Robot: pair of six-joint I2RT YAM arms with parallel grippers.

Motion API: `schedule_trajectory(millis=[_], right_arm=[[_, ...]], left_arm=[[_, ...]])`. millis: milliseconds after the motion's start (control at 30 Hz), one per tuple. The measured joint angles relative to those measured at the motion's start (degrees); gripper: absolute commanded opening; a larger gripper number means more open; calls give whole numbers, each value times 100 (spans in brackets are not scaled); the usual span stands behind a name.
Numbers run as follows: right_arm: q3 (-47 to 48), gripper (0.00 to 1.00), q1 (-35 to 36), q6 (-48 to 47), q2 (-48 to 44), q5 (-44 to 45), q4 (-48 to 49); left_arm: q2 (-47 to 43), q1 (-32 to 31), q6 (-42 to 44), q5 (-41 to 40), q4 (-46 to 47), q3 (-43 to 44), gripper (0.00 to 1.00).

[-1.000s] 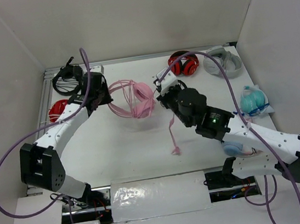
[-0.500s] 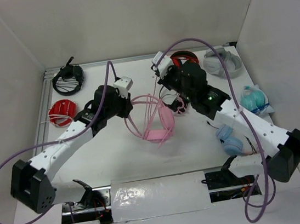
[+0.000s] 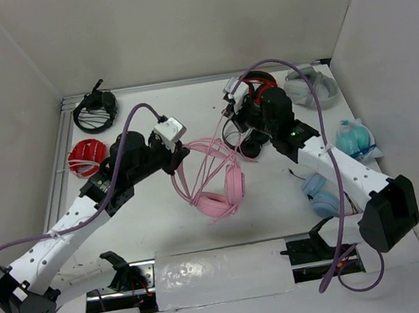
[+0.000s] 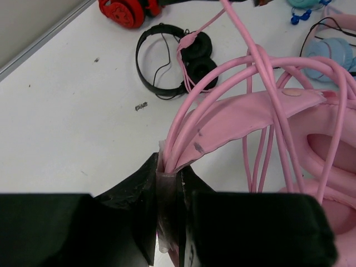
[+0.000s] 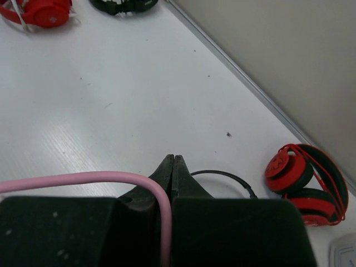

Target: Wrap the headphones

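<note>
The light-pink headphones point(image 3: 223, 188) hang over the middle of the table, cups lowest and headband rising to the left. My left gripper point(image 3: 176, 158) is shut on the headband's middle point(image 4: 168, 167). Loops of the thin pink cable point(image 4: 261, 72) cross over the headband and cups. A taut strand runs back to my right gripper point(image 3: 234, 121), which is shut on the cable point(image 5: 164, 222) above the far middle of the table. In the right wrist view the cable curves in from the left and drops across the closed fingers point(image 5: 168, 167).
Thin black wired headphones point(image 3: 242, 143) lie under the right gripper. Red-and-black headphones point(image 5: 307, 179) and a grey pair point(image 3: 312, 86) sit at the back right. Teal point(image 3: 356, 139) and light-blue point(image 3: 323, 194) pairs lie along the right. Black point(image 3: 95, 111) and red point(image 3: 85, 153) pairs lie at the back left.
The left gripper has carried the headphones to the right and nearer. The right gripper has come down a little with the cable.
</note>
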Motion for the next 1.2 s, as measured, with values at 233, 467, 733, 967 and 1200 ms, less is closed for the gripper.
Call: schedule_trajectory(millis=[233, 467, 733, 967, 1200], right_arm=[[-509, 0, -146, 417, -455, -90, 442], [-817, 12, -374, 723, -514, -595, 612], [-708, 40, -90, 966, 11, -1320, 831], [-708, 54, 273, 1462, 706, -1827, 1674], [-752, 60, 754, 1939, 1541, -1956, 2470]], left_arm=[[-197, -24, -24, -455, -380, 111, 0], [-420, -24, -15, 31, -487, 691, 0], [-448, -59, -229, 929, -573, 1239, 0], [-256, -61, -817, 866, -831, 2210, 0], [-92, -63, -1252, 608, -887, 2966, 0]])
